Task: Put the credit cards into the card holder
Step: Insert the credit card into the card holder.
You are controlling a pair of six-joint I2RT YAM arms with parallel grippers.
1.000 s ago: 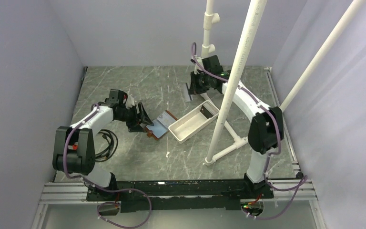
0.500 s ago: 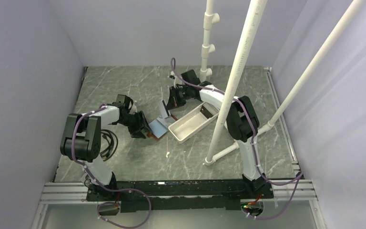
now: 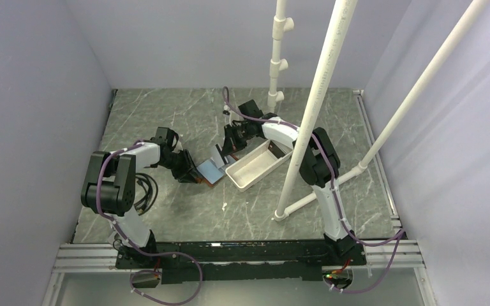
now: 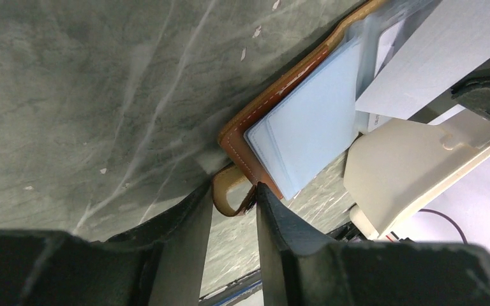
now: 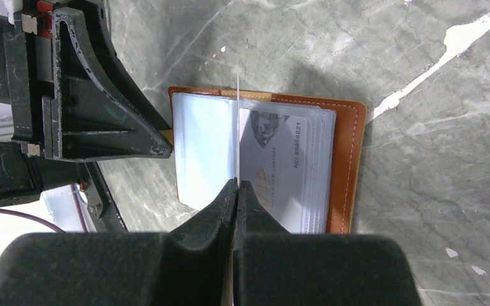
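The card holder (image 5: 348, 166), a brown leather wallet with light stitching, lies open and flat on the grey marbled table (image 3: 166, 121), just left of the white tray's (image 3: 237, 171) near end. Its inside faces up, showing clear plastic sleeves. A pale card printed "VIP" (image 5: 281, 159) already sits in a sleeve on the right half.

One credit card (image 5: 237, 127) stands on edge directly above the wallet's middle, so your right wrist camera sees it only as a thin white line. Its lower end reaches the sleeves near the fold, but you cannot tell whether it has entered a pocket. Your right gripper (image 5: 237, 185) is clenched on this card, with both fingers pressed flat against its faces, and it sits over the wallet's tray side.

Your left gripper (image 4: 233, 191) is low at the wallet's opposite corner. A small brown leather strap (image 4: 228, 203) curls out from that corner and lies between its two fingertips. The fingers stand narrowly apart, close on either side of the strap, but you cannot tell whether they are actually pinching it.

The two grippers face each other across the wallet, near one another but not touching.
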